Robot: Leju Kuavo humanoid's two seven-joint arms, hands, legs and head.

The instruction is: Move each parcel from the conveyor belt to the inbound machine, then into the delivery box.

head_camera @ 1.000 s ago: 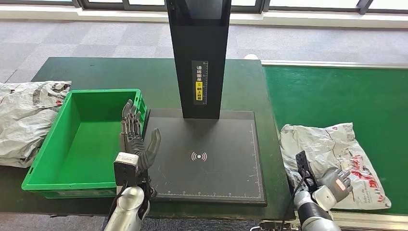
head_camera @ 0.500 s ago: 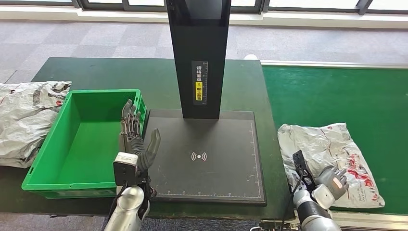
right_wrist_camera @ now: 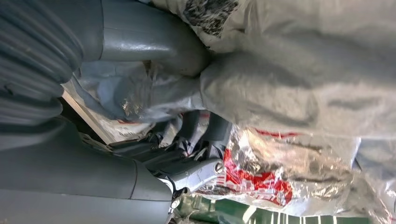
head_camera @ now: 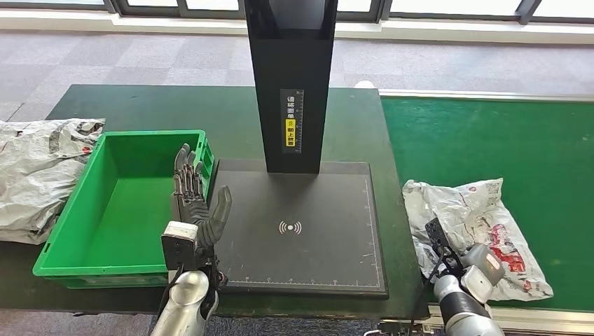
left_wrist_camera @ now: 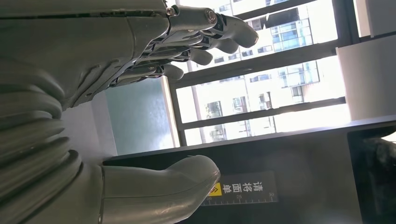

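Parcel [head_camera: 468,234], a crumpled silver-white plastic mailer with red print, is seen lying on the green conveyor belt [head_camera: 490,140], at its near edge and just beside the black inbound machine [head_camera: 301,231]. Its near corner is held by the right hand [head_camera: 480,260]; in the right wrist view the film [right_wrist_camera: 289,88] is pinched between the thick grey thumb and the darker fingers [right_wrist_camera: 205,130], which are curled into its folds. The left hand [head_camera: 196,206] is held upright between the machine's scanning plate and the green delivery box [head_camera: 112,259], its fingers straight and spread, with nothing gripped. The box is placed just left of the plate on the dark green table [head_camera: 154,108]. Further crumpled mailers [head_camera: 35,171] are piled against the box's far left side.
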